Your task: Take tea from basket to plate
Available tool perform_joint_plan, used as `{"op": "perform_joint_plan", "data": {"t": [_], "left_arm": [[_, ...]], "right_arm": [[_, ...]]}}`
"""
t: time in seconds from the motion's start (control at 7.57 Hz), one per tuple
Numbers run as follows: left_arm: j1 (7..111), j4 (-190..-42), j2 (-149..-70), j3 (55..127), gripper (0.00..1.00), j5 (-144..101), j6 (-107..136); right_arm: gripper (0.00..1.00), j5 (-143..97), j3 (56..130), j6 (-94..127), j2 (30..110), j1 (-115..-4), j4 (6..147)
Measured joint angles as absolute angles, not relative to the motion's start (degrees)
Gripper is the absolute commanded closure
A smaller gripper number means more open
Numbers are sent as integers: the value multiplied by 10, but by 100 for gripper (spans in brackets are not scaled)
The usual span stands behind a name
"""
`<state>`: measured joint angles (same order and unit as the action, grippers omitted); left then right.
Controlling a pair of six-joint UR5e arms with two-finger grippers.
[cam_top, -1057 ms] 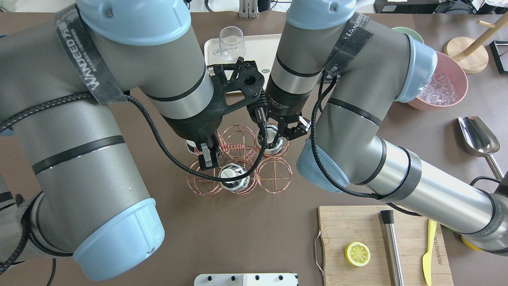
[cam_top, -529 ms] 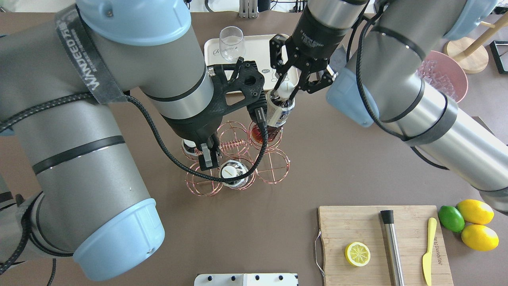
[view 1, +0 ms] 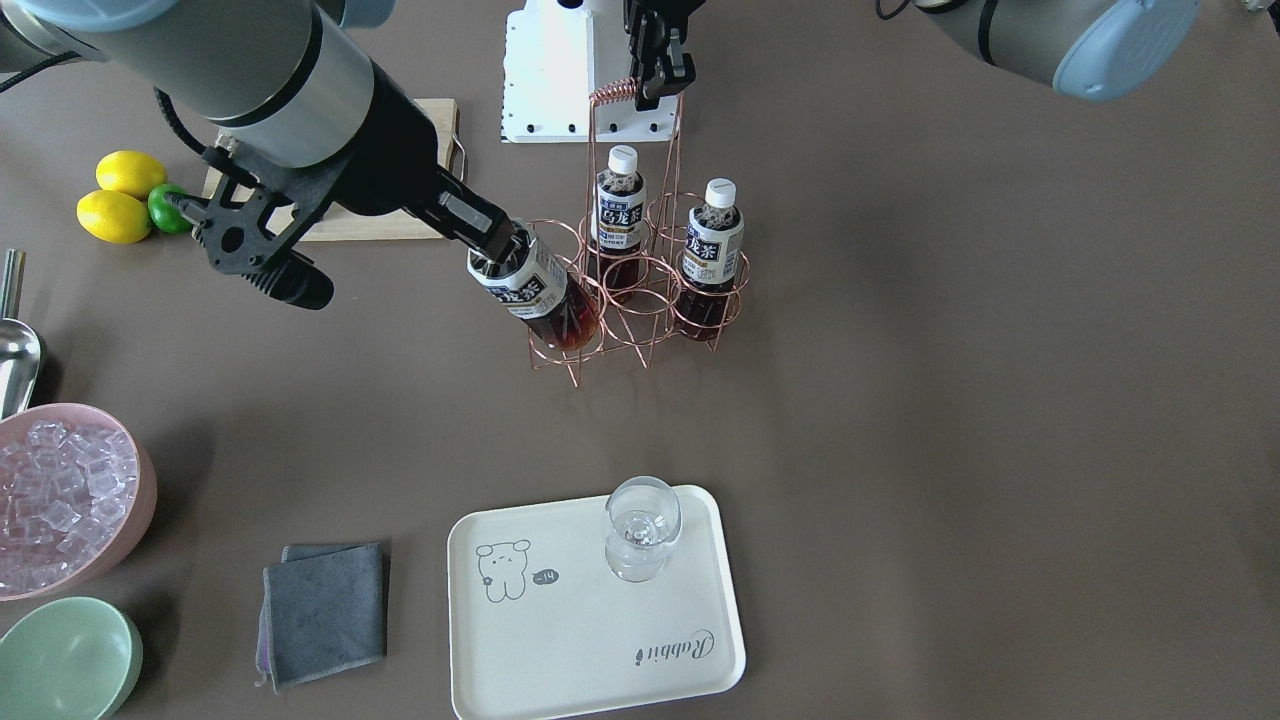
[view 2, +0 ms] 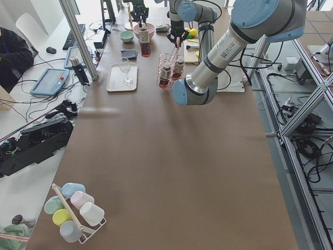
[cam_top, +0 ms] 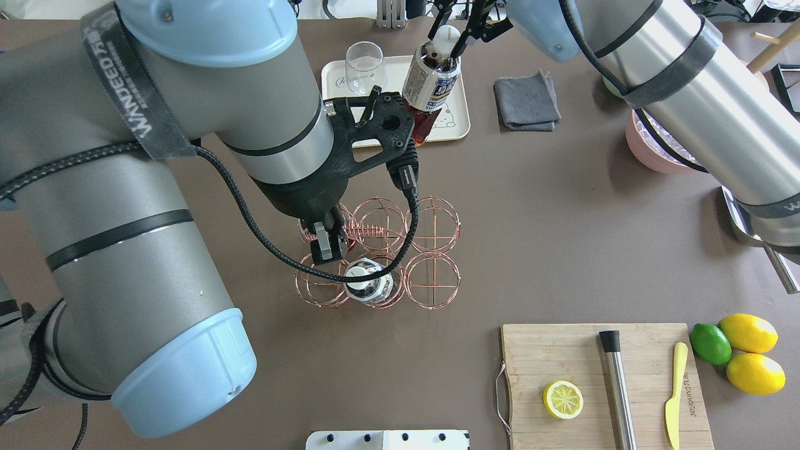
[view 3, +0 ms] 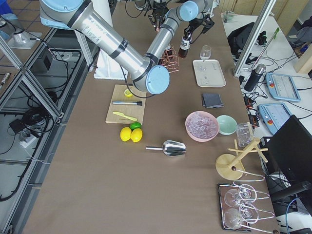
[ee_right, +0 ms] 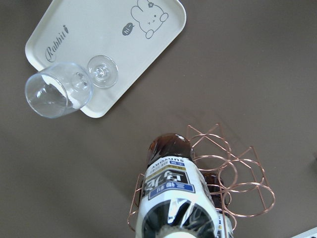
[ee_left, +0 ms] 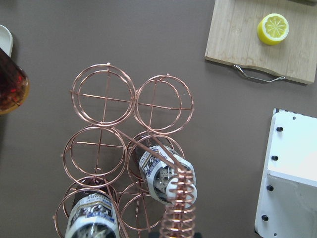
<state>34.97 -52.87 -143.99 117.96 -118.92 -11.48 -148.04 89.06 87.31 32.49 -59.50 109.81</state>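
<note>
Overhead exterior: right gripper (cam_top: 447, 39) grips the tea (cam_top: 429, 81) by its cap, tilted aloft. Left gripper (cam_top: 330, 241) pinches the basket (cam_top: 432, 287) handle.

Basket (cam_top: 432, 287): mid-table, handle in the left gripper (cam_top: 328, 245). Second bottle (cam_top: 369, 281) in its near row's middle ring; third bottle (view 1: 712, 240) in the far row's left ring. Tea (view 1: 535, 290): off the table, tilted, cap in the right gripper (cam_top: 445, 42), clear of the rings. Plate (view 1: 570, 650): beyond the basket, glass (view 1: 641, 527) standing on it. Cloth (cam_top: 526, 103): beside the plate, on the robot's right.
</note>
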Motion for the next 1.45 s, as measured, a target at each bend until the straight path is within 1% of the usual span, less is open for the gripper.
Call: {"op": "perform_joint_plan", "data": {"t": [0.4, 0.79, 1.06, 1.45], "left_arm": [[383, -524, -1440, 1188, 100, -1197, -117], [434, -510, -1443, 1194, 100, -1244, -133], [475, -459, -1444, 1213, 100, -1281, -182], [546, -356, -1435, 1239, 100, -1316, -296]], "right_arm": [[100, -1484, 796, 808, 290, -620, 1095], [100, -1480, 688, 770, 280, -633, 1020], [100, -1468, 632, 762, 276, -633, 982], [100, -1433, 573, 756, 269, -625, 931]]}}
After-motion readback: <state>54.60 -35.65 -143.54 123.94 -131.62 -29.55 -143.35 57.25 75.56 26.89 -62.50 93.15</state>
